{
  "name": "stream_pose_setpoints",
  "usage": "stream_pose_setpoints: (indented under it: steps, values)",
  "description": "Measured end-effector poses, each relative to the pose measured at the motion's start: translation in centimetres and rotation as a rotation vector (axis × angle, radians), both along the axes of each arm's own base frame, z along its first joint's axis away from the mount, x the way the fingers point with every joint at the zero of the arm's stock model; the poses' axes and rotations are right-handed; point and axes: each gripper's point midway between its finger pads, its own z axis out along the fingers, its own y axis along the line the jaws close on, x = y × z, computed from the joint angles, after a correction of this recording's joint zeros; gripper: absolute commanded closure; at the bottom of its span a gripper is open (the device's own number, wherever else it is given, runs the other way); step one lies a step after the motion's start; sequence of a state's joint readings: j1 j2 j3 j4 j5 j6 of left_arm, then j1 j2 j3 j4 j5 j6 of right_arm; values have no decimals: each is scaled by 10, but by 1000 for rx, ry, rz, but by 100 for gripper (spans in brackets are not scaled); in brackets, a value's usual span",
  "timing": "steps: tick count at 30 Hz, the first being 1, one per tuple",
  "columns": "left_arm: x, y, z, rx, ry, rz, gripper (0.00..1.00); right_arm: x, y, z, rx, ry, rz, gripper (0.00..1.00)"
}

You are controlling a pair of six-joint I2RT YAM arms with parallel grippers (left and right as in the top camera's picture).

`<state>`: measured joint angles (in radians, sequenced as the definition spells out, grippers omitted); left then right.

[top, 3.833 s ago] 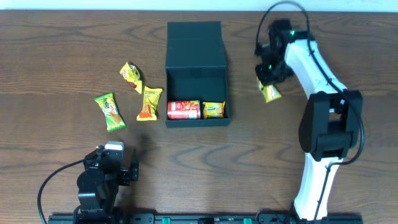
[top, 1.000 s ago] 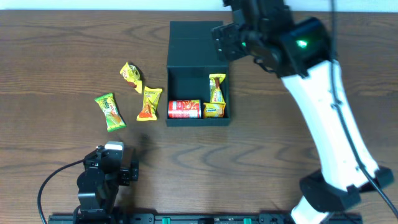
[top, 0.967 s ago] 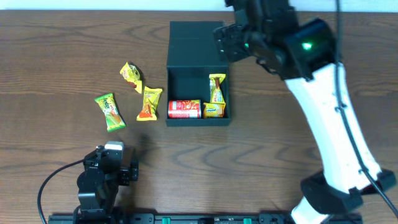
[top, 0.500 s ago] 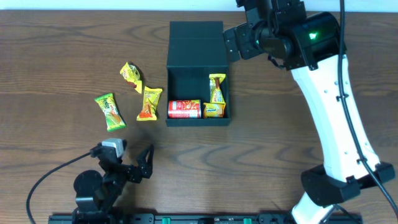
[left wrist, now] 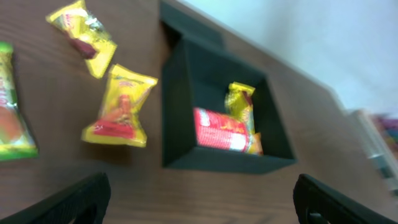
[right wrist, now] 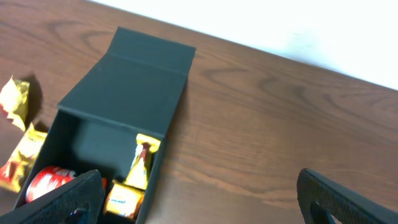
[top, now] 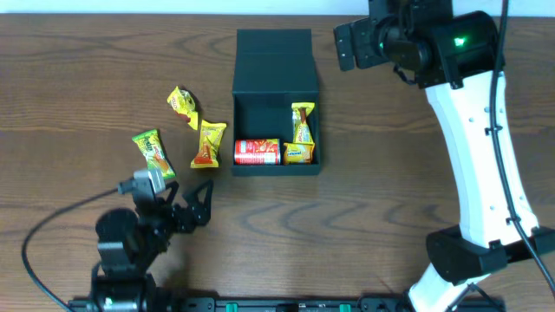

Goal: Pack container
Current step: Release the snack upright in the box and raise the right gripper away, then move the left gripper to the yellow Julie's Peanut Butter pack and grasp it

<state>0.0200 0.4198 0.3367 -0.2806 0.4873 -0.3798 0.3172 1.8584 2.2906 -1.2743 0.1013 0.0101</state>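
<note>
The container (top: 245, 117) is a dark teal-black box in the middle of the table, its flap lid (top: 271, 54) folded back. Inside lie a red chip can (top: 257, 152), a small yellow packet (top: 298, 154) and a taller yellow packet (top: 302, 125) leaning on the right wall. My right gripper (top: 345, 45) hangs open and empty above the table, right of the lid. My left gripper (top: 195, 208) is open near the front left, empty. The left wrist view shows the container (left wrist: 174, 106) ahead of the open left gripper (left wrist: 205, 208); the right wrist view shows the lid (right wrist: 134, 84).
Three packets lie left of the box: a crumpled yellow one (top: 182, 104), a yellow-orange one (top: 207, 143) and a green one (top: 153, 156). Bare wood surrounds the box in front and to the right. The right arm's white links (top: 473, 147) cross the right side.
My right gripper let go of the tall yellow packet in the box and drew back up and to the right. My left arm rose and swung forward toward the packets.
</note>
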Motion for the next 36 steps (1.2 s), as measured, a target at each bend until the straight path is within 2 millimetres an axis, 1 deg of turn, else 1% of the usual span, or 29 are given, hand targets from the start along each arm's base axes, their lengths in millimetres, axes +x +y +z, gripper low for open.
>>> stream_pose_setpoints:
  steps: [2,4,8,10,12,13,16,20,25,27,28,29,32,35,36]
  values:
    - [10,5,7,59,79,-1,5,2,-7,0,1,-2,-15,1]
    - [24,11,14,127,152,0,5,4,-12,0,1,-2,-28,1]
    - [58,25,13,260,323,-17,5,8,-26,1,2,-6,-60,1]
    - [79,31,5,330,399,-48,5,10,-33,1,2,-7,-76,1]
    - [97,31,-8,387,464,-95,5,11,-38,1,3,-9,-87,1]
    - [106,29,-16,406,482,-120,5,12,-40,2,3,-10,-91,1]
    - [123,19,-40,449,516,-189,5,13,-46,2,3,-11,-104,1]
    - [132,10,-71,478,553,-245,5,14,-52,2,3,-11,-117,1]
    - [135,10,-93,487,593,-263,4,14,-53,2,3,-10,-121,1]
    - [136,10,-100,487,607,-268,0,14,-53,1,3,-10,-121,1]
    - [135,10,-105,489,617,-274,6,14,-53,1,3,-10,-121,1]
    - [134,10,-110,486,634,-275,8,14,-53,1,3,-10,-121,1]
    - [132,10,-123,486,669,-286,18,14,-53,1,2,-10,-120,1]
    - [130,10,-132,486,692,-295,30,14,-53,1,3,-10,-121,1]
    - [129,10,-134,485,697,-294,36,14,-53,1,3,-10,-121,1]
